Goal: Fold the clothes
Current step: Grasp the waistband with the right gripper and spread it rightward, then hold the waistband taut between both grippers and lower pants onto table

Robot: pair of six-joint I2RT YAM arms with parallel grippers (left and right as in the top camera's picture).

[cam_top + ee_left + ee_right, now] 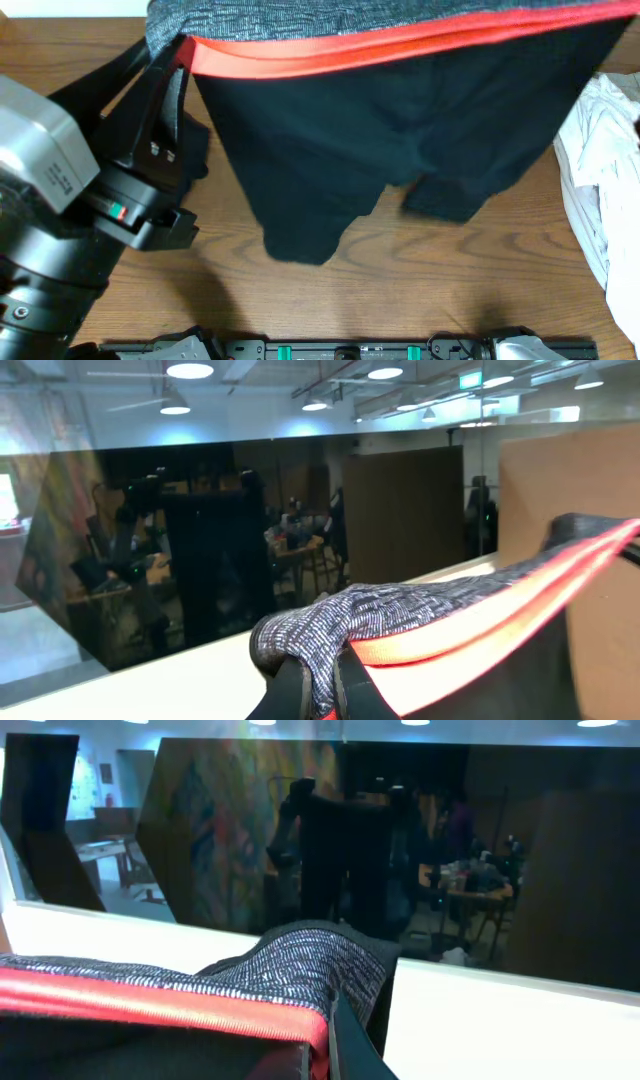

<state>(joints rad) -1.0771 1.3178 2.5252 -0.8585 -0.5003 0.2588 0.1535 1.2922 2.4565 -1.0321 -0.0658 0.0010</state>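
Trousers (400, 130) hanging | left gripper (325, 688) clamped on grey waistband (400, 610) | right gripper (330, 1055) clamped on it too

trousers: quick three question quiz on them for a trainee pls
1. True or false: the trousers lie flat on the table.
2. What colour is the strip just under the grey waistband? A red-orange, B blue, C white.
3. Fill in: the left gripper and the right gripper are both shut on the ____.
Key: 1 false, they are held up by the top edge with the legs hanging down; 2 A; 3 waistband.
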